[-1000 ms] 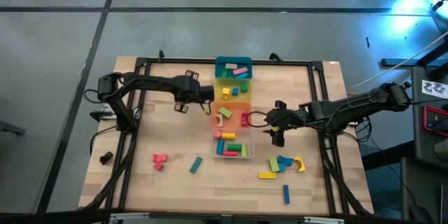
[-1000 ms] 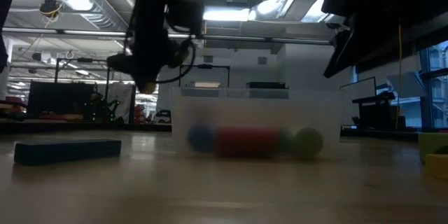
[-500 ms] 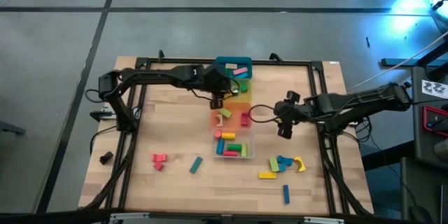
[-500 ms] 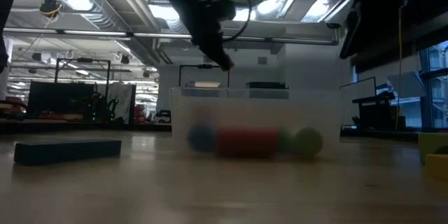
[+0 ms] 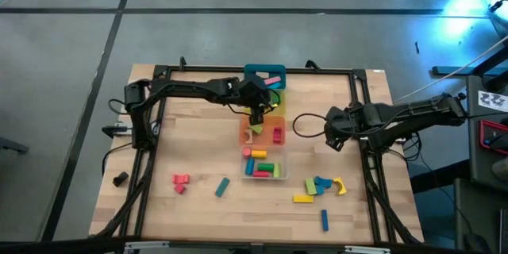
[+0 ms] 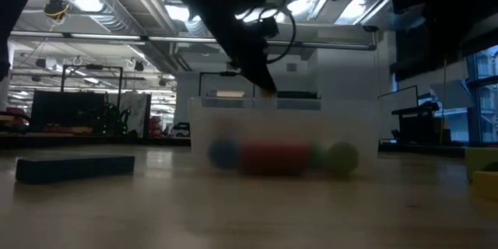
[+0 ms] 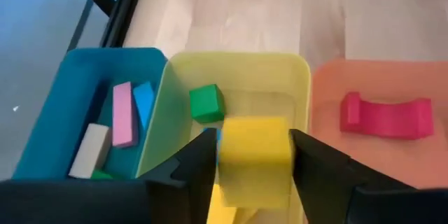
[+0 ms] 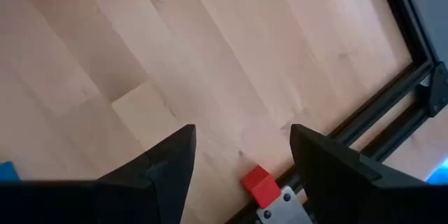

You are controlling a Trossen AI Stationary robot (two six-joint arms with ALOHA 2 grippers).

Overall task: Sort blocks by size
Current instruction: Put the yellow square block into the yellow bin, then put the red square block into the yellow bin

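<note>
Yellow block (image 7: 255, 159) clamped in left end effector (image 7: 253, 162).

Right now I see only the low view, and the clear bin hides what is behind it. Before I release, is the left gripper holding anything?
Observer: Yes, the left gripper is shut on a yellow block.
Operator: What is below it?
Observer: In the left wrist view, the yellow bin lies below the block, with a green cube inside.
Operator: And the right gripper?
Observer: The right gripper is open and empty above bare table, to the right of the bins in the high view.
</note>
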